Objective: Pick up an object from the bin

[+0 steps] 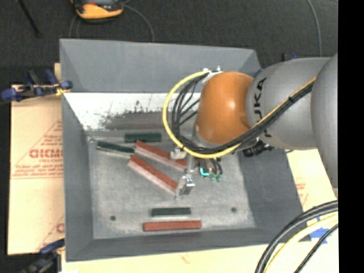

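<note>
From where I stand, the arm (pixel 296 104) comes in over the right side of the grey bin (pixel 77 175). Its orange cover (pixel 224 108) hangs over the back right of the bin and hides most of what is beneath it. The jaws poke out below the cover, low over the floor just right of centre. I cannot tell from here whether they are spread or pressed together, and I see nothing pinched between them.

Nearest to them is a red-brown bar (pixel 151 173) lying flat on the floor. Its long axis runs on a slant, from the upper left down to the lower right. The lower right end comes up right against the metal tip under the cover, either touching it or just beside it. So the bar stretches away from the jaws to the left and towards the back, and the jaws sit at its end, not over its middle. A second red-brown bar (pixel 156 152) lies just behind it on much the same slant, the two close together and nearly parallel.

I judge the coming move turns on that offset. A grip at the very end of a long bar would likely let it swing or slip. The jaws would do better to shift left along the slant and close across the bar's narrow width, keeping clear of its neighbour.

Of the other things, a dark green bar (pixel 143 136) and a thin green stick (pixel 115 148) lie right beside the left ends of the two red-brown bars, and a green bar (pixel 170 211) and a red bar (pixel 172 226) lie well apart from this, side by side near the front wall.
</note>
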You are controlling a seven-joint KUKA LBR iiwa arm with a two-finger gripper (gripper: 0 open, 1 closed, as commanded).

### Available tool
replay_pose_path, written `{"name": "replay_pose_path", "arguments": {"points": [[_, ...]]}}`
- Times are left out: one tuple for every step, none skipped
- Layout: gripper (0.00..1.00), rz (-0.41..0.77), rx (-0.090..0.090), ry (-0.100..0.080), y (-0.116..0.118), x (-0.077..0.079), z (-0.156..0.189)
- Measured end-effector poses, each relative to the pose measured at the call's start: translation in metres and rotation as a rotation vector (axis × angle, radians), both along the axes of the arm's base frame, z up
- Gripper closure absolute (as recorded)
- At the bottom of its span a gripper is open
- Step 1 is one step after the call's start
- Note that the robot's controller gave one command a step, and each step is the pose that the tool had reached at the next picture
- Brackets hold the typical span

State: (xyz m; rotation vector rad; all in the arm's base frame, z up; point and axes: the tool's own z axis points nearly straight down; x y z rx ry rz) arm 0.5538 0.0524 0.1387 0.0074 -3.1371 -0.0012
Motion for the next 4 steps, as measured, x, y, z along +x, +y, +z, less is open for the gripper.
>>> {"name": "replay_pose_path", "arguments": {"points": [[0.0, -0.001, 0.0, -0.007, 0.0, 0.002, 0.004], [1.0, -0.157, 0.002, -0.006, 0.012, 0.001, -0.059], [1.0, -0.158, 0.002, -0.006, 0.012, 0.001, -0.059], [1.0, -0.079, -0.001, -0.013, 0.01, -0.003, 0.1]]}}
